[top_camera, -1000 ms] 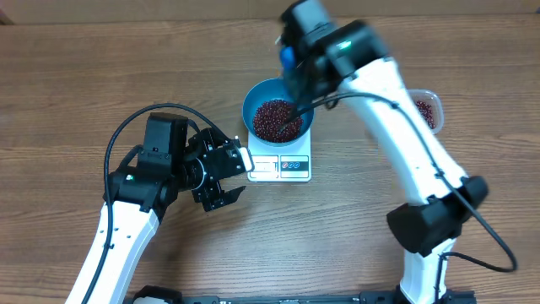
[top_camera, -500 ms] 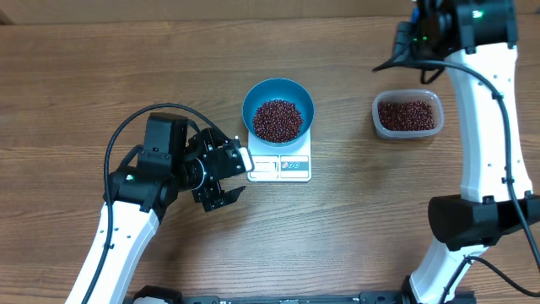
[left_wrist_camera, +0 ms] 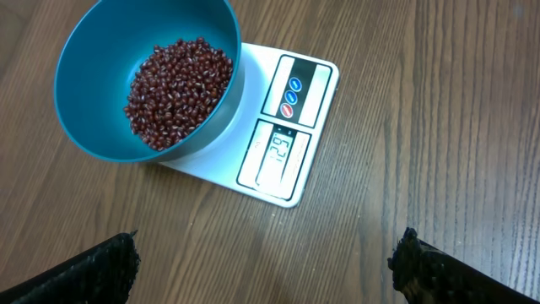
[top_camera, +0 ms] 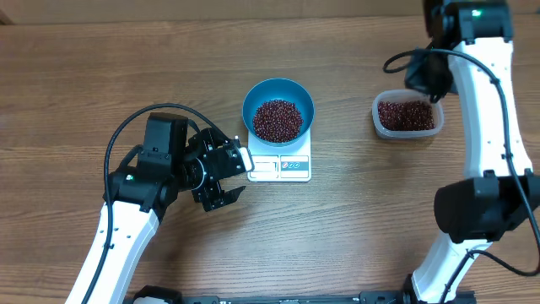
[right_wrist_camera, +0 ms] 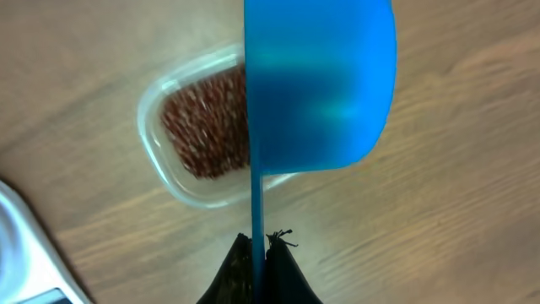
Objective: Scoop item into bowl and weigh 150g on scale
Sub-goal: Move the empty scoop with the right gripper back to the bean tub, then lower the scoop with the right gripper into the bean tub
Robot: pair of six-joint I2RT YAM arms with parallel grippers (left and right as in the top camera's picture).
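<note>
Well, from overhead I see the round bright blue bowl (top_camera: 278, 88) sitting on the flat white square scale (top_camera: 283, 167) near the middle of the wooden bench (top_camera: 84, 76), with a pile of dark red-brown beans (top_camera: 278, 120) inside it. My left tool (top_camera: 240, 176) hovers just left of the scale, jaws spread wide and empty. A clear rectangular plastic tub (top_camera: 377, 116) holding more beans stands well to the right.

Through the left wrist, bowl and scale lie ahead, the bowl covering the scale's far end.

Through the right wrist, my right tool (right_wrist_camera: 263, 257) is clamped on the thin handle of a small blue plastic scoop (right_wrist_camera: 321, 84), held above the tub.
</note>
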